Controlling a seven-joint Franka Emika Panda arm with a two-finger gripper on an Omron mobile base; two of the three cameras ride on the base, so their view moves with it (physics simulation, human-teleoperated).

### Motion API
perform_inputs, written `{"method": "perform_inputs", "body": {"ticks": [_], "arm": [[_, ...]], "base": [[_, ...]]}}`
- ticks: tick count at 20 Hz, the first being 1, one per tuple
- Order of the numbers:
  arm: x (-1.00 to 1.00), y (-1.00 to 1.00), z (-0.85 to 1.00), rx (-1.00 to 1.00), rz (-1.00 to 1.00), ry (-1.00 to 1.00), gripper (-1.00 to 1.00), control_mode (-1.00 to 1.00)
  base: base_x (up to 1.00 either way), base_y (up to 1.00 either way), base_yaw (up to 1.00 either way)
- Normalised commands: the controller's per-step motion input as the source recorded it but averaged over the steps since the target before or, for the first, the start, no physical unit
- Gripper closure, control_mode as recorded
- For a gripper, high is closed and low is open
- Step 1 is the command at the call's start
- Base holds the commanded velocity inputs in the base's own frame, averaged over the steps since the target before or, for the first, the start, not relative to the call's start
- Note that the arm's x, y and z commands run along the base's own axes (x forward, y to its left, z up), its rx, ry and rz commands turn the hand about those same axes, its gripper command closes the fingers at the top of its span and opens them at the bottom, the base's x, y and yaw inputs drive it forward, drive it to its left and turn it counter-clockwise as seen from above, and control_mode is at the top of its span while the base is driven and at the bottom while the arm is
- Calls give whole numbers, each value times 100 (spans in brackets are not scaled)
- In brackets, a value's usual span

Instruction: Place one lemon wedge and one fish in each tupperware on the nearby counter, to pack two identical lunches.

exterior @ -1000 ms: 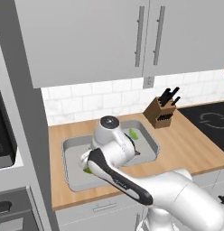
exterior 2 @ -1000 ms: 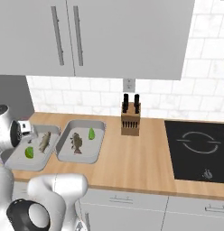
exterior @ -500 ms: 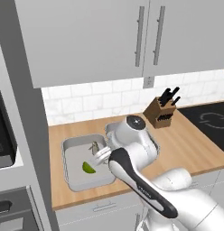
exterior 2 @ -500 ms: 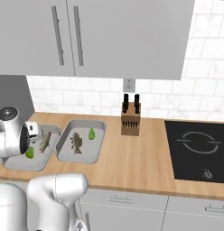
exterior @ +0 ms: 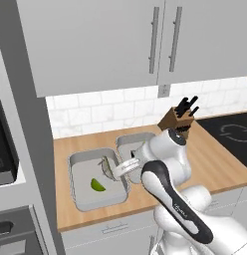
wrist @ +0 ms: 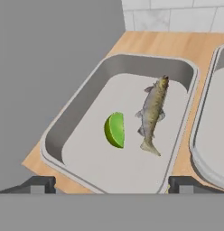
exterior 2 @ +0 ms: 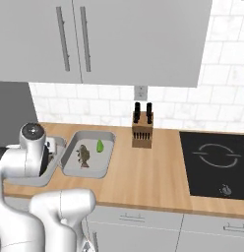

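Claw (wrist: 112,182) spread wide, holding nothing; just beyond its tips, lemon wedge (wrist: 115,130) and fish (wrist: 153,113) lie side by side in the counter-edge tupperware (wrist: 73,110).

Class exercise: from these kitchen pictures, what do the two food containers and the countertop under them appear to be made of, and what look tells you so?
Left tupperware, right tupperware: probably plastic, though matte metal is possible; pale grey, smooth, thin rim, rounded corners.
Counter: wood or wood-look laminate; light brown with visible grain, low sheen.
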Motion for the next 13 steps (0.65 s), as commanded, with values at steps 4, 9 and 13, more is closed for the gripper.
{"method": "perform_inputs", "body": {"ticks": [4, 9, 13], "arm": [[-9, -23, 0, 18, 0, -6, -100, -100], [-8, -19, 0, 15, 0, -5, -100, -100], [-9, -17, 0, 15, 0, -6, -100, -100]], "base": [[0, 0, 0], [0, 0, 0], [0, 0, 0]]}}
